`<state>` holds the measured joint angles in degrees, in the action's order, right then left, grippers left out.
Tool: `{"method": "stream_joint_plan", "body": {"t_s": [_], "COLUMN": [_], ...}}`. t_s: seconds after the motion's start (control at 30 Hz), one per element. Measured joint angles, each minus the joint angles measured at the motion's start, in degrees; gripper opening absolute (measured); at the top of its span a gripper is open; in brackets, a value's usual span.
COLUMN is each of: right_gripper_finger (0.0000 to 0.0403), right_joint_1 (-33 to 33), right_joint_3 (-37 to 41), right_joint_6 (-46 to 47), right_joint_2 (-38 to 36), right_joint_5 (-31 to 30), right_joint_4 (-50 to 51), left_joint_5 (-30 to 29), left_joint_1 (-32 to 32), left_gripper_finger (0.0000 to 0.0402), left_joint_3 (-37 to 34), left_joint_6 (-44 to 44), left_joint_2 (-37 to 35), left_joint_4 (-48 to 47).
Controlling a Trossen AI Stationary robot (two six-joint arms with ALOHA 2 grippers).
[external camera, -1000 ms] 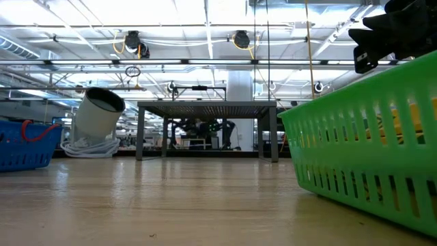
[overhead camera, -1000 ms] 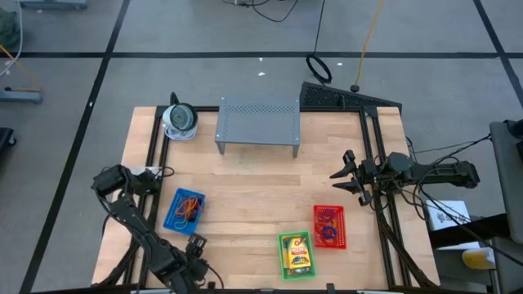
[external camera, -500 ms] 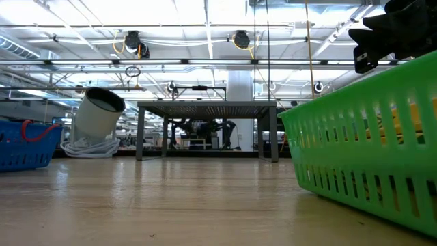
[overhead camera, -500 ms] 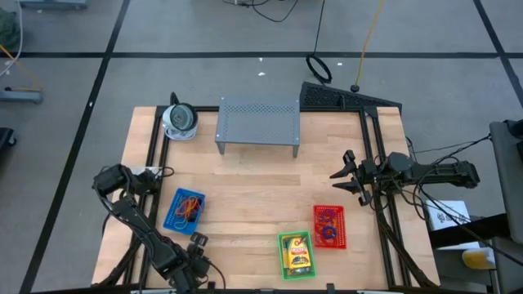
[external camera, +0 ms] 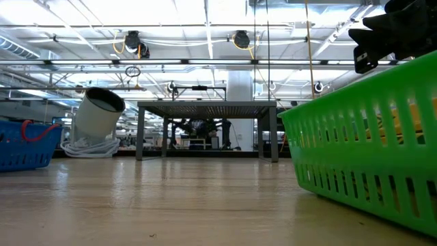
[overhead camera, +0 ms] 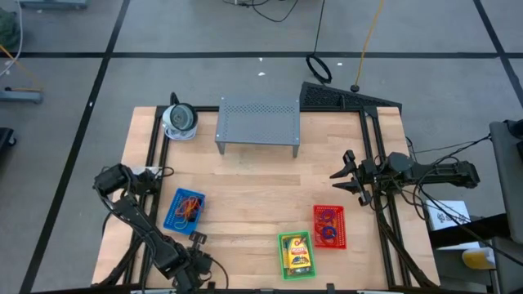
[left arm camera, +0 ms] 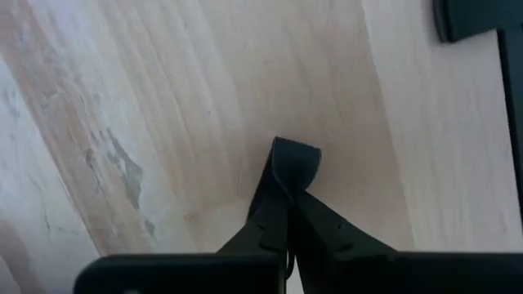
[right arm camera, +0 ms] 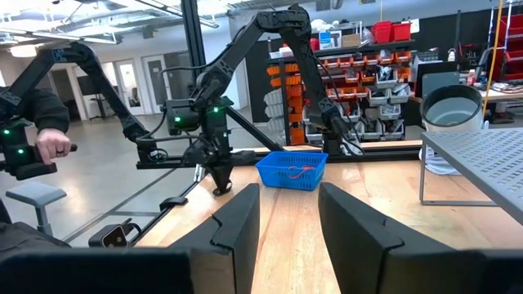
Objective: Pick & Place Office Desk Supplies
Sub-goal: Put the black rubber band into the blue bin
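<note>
Left gripper (left arm camera: 286,184) at the table's near-left edge, tips down on the pale wooden tabletop (overhead camera: 245,184), fingers pressed together. Right gripper (overhead camera: 347,175) waits at the right edge, fingers apart, empty. Blue plastic basket (overhead camera: 185,211) of rubber-band loops sits near the left gripper.

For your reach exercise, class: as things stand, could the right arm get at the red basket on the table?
Probably yes. The right gripper hangs open at the table's right edge, and the red basket sits close by toward the front, with only bare wood between. The green basket lies beyond it, out of the path.
</note>
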<state>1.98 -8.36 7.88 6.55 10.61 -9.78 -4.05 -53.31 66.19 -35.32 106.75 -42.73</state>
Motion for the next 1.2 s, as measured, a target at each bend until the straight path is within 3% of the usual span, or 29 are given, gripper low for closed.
{"method": "stream_joint_plan", "body": {"t_s": [0.23, 0.53, 0.7, 0.97, 1.2], "right_gripper_finger": [0.0116, 0.0116, 0.0116, 0.0116, 0.0116], "right_joint_1": [0.0, 0.0, 0.0, 0.0, 0.0], "right_joint_3": [0.0, 0.0, 0.0, 0.0, 0.0], "right_joint_6": [0.0, 0.0, 0.0, 0.0, 0.0], "right_joint_2": [0.0, 0.0, 0.0, 0.0, 0.0], "right_joint_5": [0.0, 0.0, 0.0, 0.0, 0.0], "right_joint_4": [0.0, 0.0, 0.0, 0.0, 0.0], "left_joint_5": [-3.4, -6.6, -8.5, -18.5, -19.8], "left_joint_1": [0.4, 1.9, 3.7, 6.1, 8.3], "left_gripper_finger": [0.0007, 0.0009, 0.0008, 0.0016, 0.0013], "left_joint_3": [5.6, 12.9, 12.9, 12.9, 7.2], "left_joint_6": [-2.3, -10.9, -16.9, -31.6, -44.2], "left_joint_2": [0.1, -3.7, -7.4, -13.4, -20.6], "left_joint_4": [-1.5, -10.9, -16.2, -25.9, -31.1]}}
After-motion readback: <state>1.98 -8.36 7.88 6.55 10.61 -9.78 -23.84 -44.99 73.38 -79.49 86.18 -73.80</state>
